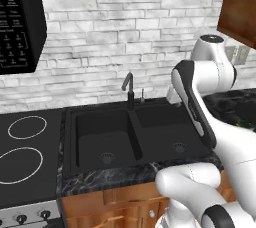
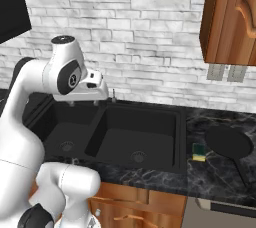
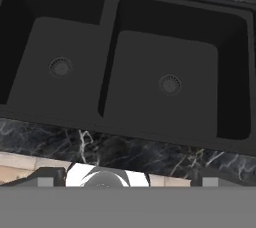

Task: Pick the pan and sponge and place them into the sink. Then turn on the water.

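tool (image 2: 84, 103) spread wide, nothing held, raised over sink (image 2: 150, 117) | left base view: both basins seen bare | right base view: pan (image 2: 229, 142) and sponge (image 2: 199, 152) lie on worktop (image 2: 220, 172) right of sink, just beside each other | hand view: drains seen below | risk: sponge nudged if pan grasped carelessly

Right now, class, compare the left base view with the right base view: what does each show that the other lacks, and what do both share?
Left base view alone: the black stovetop with white-ringed burners and the black microwave panel.

Right base view alone: the round matte black pan on the dark marble counter, the small yellow sponge with a green top just left of the pan, and the wall outlets.

Both: the matte black double-basin sink, with nothing visible in its basins, and the white brick wall.
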You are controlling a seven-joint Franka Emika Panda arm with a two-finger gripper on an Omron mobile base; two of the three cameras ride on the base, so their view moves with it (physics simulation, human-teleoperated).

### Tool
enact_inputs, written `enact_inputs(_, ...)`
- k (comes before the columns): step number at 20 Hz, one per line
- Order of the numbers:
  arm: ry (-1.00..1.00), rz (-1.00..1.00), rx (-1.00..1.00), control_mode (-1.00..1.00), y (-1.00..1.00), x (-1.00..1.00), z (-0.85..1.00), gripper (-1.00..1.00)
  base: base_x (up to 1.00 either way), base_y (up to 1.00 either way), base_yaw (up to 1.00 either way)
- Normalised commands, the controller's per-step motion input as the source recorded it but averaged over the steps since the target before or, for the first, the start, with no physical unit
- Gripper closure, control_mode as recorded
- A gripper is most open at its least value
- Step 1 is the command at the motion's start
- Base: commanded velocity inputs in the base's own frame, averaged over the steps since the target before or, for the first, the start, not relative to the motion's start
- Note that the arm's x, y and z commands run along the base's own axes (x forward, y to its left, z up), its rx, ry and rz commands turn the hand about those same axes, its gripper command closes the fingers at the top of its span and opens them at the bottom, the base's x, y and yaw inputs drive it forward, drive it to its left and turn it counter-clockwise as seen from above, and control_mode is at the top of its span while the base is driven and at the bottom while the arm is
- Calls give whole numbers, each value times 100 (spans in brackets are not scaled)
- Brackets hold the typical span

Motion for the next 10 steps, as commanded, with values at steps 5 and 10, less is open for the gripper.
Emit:
enact_inputs(5,0,8,-2,-100,-20,-15,0,-100,0,0,0)
enact_inputs(10,0,8,-1,-100,-24,-12,0,-100,0,0,0)
